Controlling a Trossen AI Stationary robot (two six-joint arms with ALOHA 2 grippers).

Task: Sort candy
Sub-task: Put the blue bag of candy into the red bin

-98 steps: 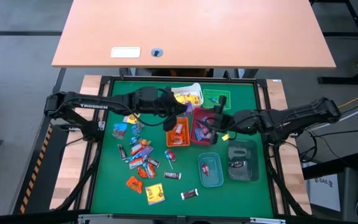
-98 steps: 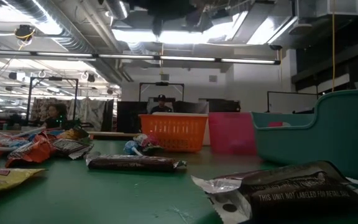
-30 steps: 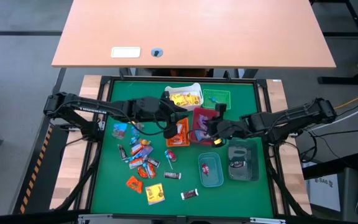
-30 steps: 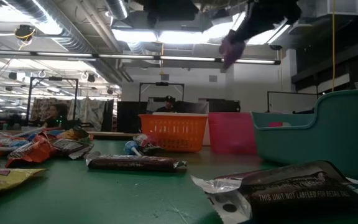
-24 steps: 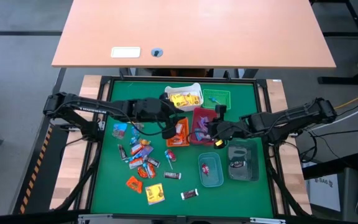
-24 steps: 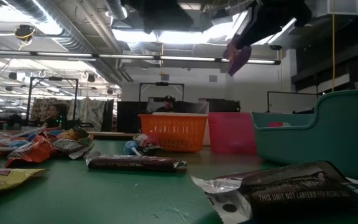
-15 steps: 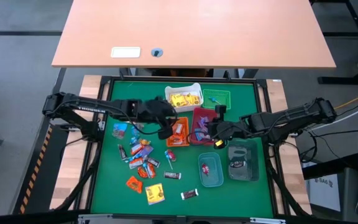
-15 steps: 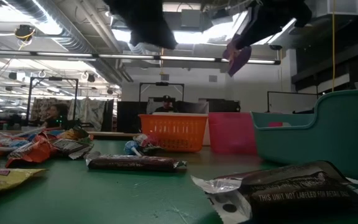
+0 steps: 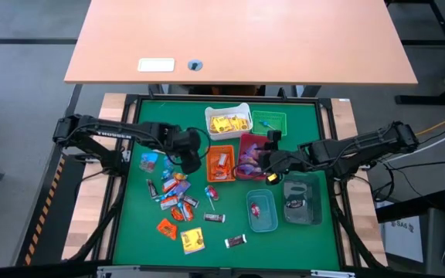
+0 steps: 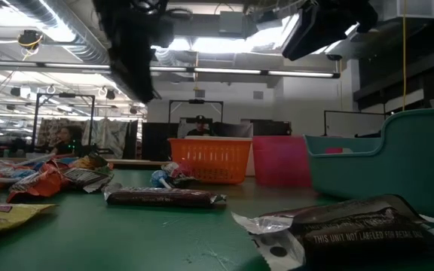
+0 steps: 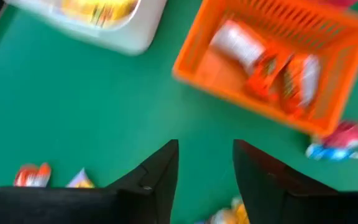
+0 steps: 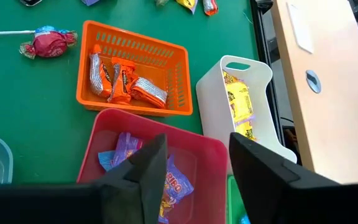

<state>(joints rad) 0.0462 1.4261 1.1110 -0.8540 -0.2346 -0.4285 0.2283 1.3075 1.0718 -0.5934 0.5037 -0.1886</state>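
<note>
Right wrist view first: we see the right gripper [image 12: 191, 163] with its fingers [image 12: 146, 168] spread and nothing between them, hanging over the red bin [image 12: 146, 163], where purple and blue candy [image 12: 174, 184] lies. Past the bin's far rim sits the orange basket [image 12: 133, 70] with orange-wrapped sweets [image 12: 120, 79] inside, and to the right of that the white bin [image 12: 247, 106] with yellow sweets [image 12: 240, 99]. A red-and-blue lollipop [image 12: 45, 42] lies on the green mat at the upper left of that frame.

From the left wrist we see the left gripper [image 11: 205, 163], its fingers [image 11: 160, 171] also spread and empty, above bare green mat just short of the orange basket.

From above, the left gripper [image 9: 190, 154] sits left of the orange basket [image 9: 220, 164], at the centre of the frame, and the right gripper [image 9: 265, 161] over the red bin [image 9: 247, 157] beside it. Most loose candy [image 9: 174, 194] is scattered on the bench [image 9: 134, 216] in the lower left of the mat. Two clear bins, one teal [image 9: 260, 211] and one grey [image 9: 300, 199], stand at the lower right, and a green bin [image 9: 268, 121] is at the top beside the white one.
</note>
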